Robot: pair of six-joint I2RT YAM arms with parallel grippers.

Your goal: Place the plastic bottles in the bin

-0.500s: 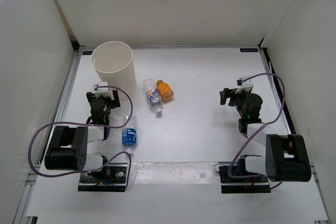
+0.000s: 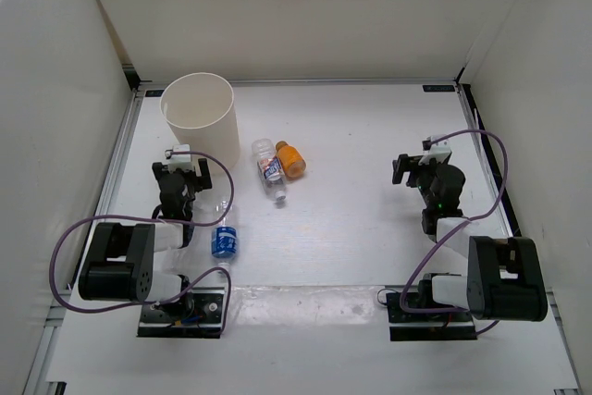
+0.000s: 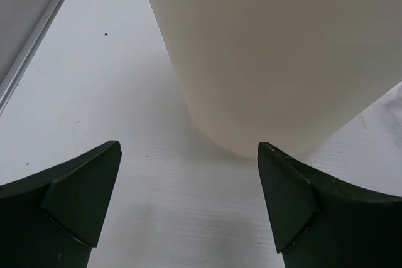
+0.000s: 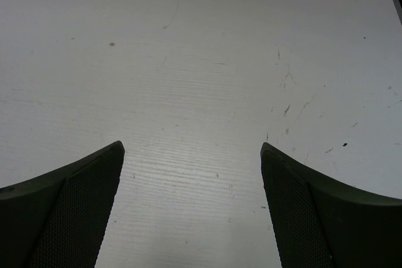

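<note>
White table point(image 2: 351, 228) | blue-label bottle point(image 2: 227, 241), pink-label bottle point(image 2: 270, 171), orange bottle point(image 2: 290, 159) lie flat, long axes roughly near-far | left gripper point(image 3: 188, 205), right gripper point(image 4: 191, 205) wide open, empty.

One bin point(image 2: 199, 117), one blue-labelled bottle point(image 2: 227, 241), one pink-labelled bottle point(image 2: 271, 171) and one orange bottle point(image 2: 290, 159).

both arms sit folded low; left gripper point(image 3: 188, 155) and right gripper point(image 4: 191, 155) spread wide apart.
</note>
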